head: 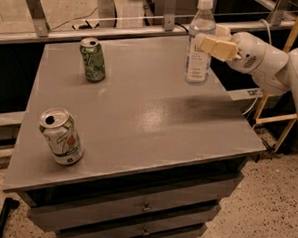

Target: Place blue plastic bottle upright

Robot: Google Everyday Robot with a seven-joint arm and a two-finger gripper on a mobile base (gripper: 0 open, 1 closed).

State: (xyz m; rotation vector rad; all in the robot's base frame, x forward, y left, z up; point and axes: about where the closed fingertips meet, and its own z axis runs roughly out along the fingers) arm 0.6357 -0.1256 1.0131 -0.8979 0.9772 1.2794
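The gripper [207, 41] reaches in from the right, at the back right part of the worktop [149, 121]; its jaws are clamped on the bottle [196, 66] just below the shoulder, only as far apart as the bottle is wide; the near finger [220, 47] is a flat tan pad lying across the bottle's right front, while the far one shows only as a pale edge behind it.

The bottle is held upright, its base still above the worktop near the back right edge; it is slim clear plastic with a white screw cap [205, 2] and a pale label round its lower half.

The arm [265, 57] is smooth, rounded white casing with a small perforated patch near the wrist.

The worktop is flat, grey and slightly glossy, with a soft glare near its middle; below its front edge are grey drawers [144, 207] with small metal pulls.

Two metal cans stand well apart from the bottle; a green can [92, 59] at the back left, upright; a pale can [61, 136] at the front left, its top open, upright.
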